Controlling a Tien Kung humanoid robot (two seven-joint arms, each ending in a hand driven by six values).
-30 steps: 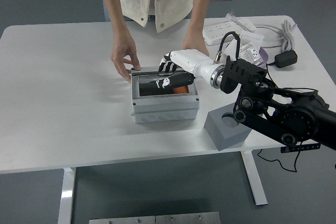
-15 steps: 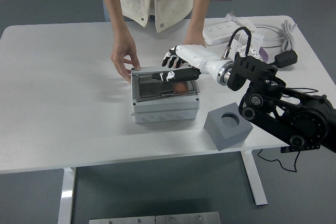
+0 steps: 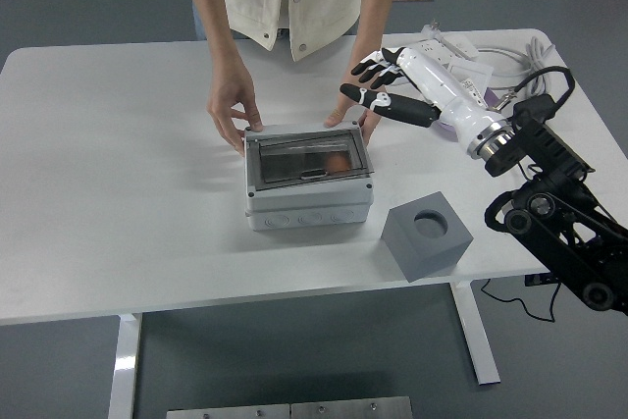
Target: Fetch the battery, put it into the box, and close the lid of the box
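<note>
A grey box (image 3: 308,201) with a clear lid (image 3: 306,157) sits at the table's middle. The lid lies shut, and an orange battery (image 3: 339,162) shows through it at the right. My right hand (image 3: 378,85) hangs in the air to the upper right of the box, fingers spread, holding nothing. A person at the far side holds the box's back corners, one hand (image 3: 234,105) at the left and the other hand (image 3: 358,115) at the right, partly behind my hand. My left arm is out of view.
A grey foam block (image 3: 426,238) with a round hole stands right of the box near the front edge. A white power strip (image 3: 432,54), cables, a black adapter (image 3: 533,110) and packets lie at the back right of the white table (image 3: 118,193).
My right hand has lifted off the box and drawn back up and to the right. The lid, pressed under it before, now lies shut and uncovered. The person's hands have stayed at the box.
</note>
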